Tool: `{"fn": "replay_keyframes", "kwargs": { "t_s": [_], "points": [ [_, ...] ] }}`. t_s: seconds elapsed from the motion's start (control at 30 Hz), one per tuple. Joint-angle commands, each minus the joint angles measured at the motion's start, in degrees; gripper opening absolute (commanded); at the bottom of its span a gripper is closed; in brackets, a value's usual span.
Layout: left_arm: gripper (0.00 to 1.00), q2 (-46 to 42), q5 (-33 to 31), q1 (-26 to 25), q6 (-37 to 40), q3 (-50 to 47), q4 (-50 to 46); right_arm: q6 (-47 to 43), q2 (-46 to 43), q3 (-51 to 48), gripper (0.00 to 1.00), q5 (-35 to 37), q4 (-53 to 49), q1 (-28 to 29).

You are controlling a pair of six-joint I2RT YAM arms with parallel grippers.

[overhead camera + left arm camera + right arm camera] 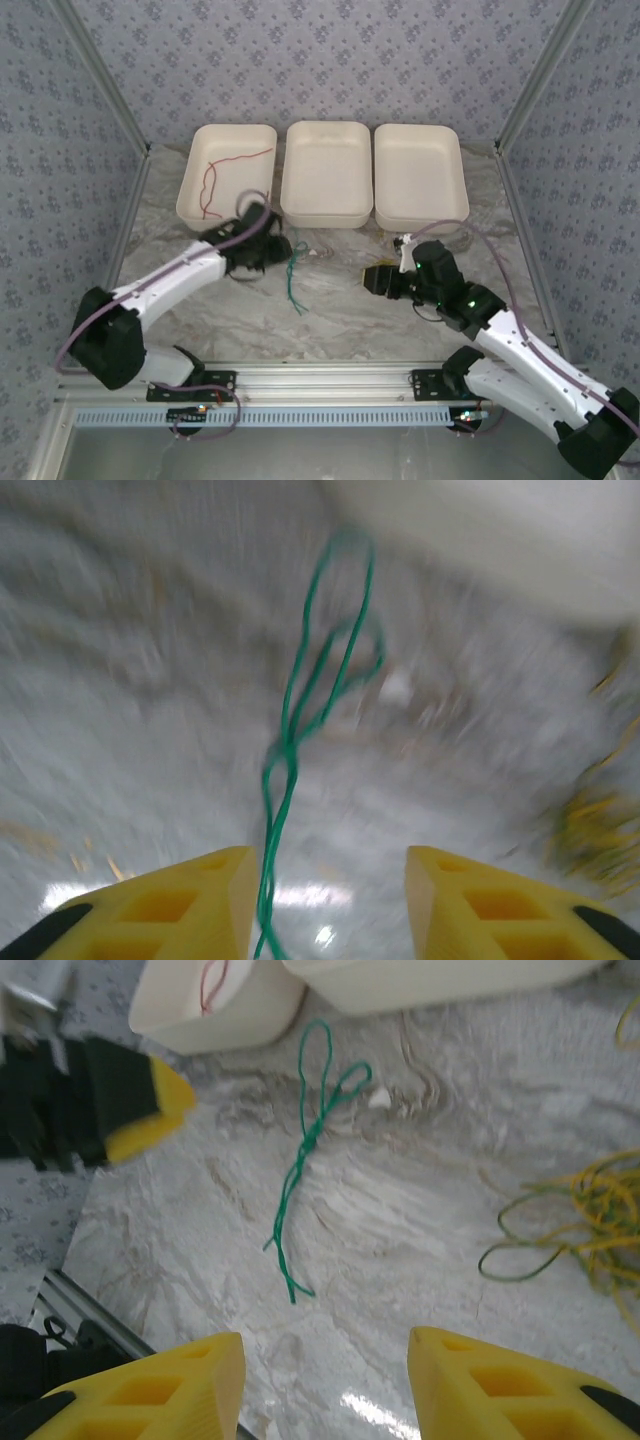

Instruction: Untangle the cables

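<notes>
- Green cable (293, 272) lies mid-tabletop (350, 310), loops at 12 o'clock; red cable (208, 185) sits in the tray (183, 200) at 10, yellow tangle (600, 1205) at 3.
- L gripper (327, 880) jaws apart, green strand between, not pinched. R gripper (327, 1360) apart, empty.
- Thread-light, floppy, prob. slippery; pinch at the twist.

free: bare table (340, 315) around green cable (293, 278) | blocked far: three trays (324, 170) | right: yellow cable tangle (603, 1243)

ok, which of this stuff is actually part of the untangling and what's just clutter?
Job:
green cable, loose on the table
red cable, in left tray
yellow cables, tangled

Just there:
middle tray
right tray
small white scrap
</notes>
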Motion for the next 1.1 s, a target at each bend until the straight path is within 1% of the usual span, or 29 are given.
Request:
{"fn": "replay_keyframes", "kwargs": {
  "t_s": [0.0, 0.03, 0.1, 0.17, 0.3, 0.37, 0.5, 0.6, 0.63, 0.67, 0.77, 0.8, 0.87, 0.97, 1.07],
  "points": [
    [0.53, 2.9, -4.6, -8.1, -5.6, -2.4, 2.7, 4.5, -0.4, -1.5, 0.49, 0.4, 4.6, 2.6],
    [0.55, 4.7, -7.2, -10.4, -6.4, -1.3, 0.4, 4.5, -0.3, -1.6, 0.49, 1.1, 4.6, 3.2],
    [0.56, 7.6, -11.3, -13.5, -7.7, 1.0, -3.2, 4.4, -0.2, -1.5, 0.49, 2.1, 4.3, 4.0],
    [0.59, 9.9, -14.0, -14.6, -9.3, 2.1, -5.2, 4.3, -0.1, -1.2, 0.49, 2.6, 4.2, 4.4],
    [0.58, 12.1, -15.3, -14.4, -10.3, 0.5, -1.9, 4.3, -0.7, -0.5, 0.49, 3.2, 3.7, 4.9],
    [0.58, 13.8, -15.0, -13.7, -9.7, 0.9, -2.0, 4.2, -1.2, -0.5, 0.48, 3.4, 3.2, 5.1],
    [0.52, 16.6, -13.4, -12.9, -9.0, 1.0, -0.7, 3.9, -2.3, -0.2, 0.49, 3.9, 1.9, 5.1],
    [0.46, 17.4, -13.0, -13.0, -9.9, 0.9, -0.9, 3.8, -3.0, -0.2, 0.48, 4.4, 1.4, 5.1],
    [0.42, 17.4, -13.1, -13.0, -10.1, 0.6, -0.3, 3.8, -3.2, -0.3, 0.48, 4.5, 1.5, 5.1],
    [0.35, 17.3, -13.0, -13.0, -10.1, 0.2, 0.4, 3.9, -3.2, -0.5, 0.48, 4.6, 1.7, 5.1],
    [0.04, 16.4, -12.5, -13.0, -9.5, -0.6, 3.3, 4.0, -2.9, -1.2, 0.48, 4.6, 2.6, 5.1],
    [0.00, 15.9, -12.4, -13.1, -8.8, -0.6, 3.8, 4.0, -2.8, -1.2, 0.48, 4.6, 2.6, 5.1],
    [0.00, 13.5, -13.0, -13.3, -7.6, -1.3, 5.4, 4.0, -2.8, -1.1, 0.47, 4.5, 2.5, 5.0],
    [0.00, 6.4, -12.1, -13.2, -3.4, -3.9, 11.4, 3.9, -3.2, -0.1, 0.46, 4.3, 2.0, 4.8],
    [0.00, -1.9, -5.8, -13.1, 4.5, -6.3, 20.5, 4.0, -3.7, 1.7, 0.46, 3.6, 1.6, 3.9]
  ]
}}
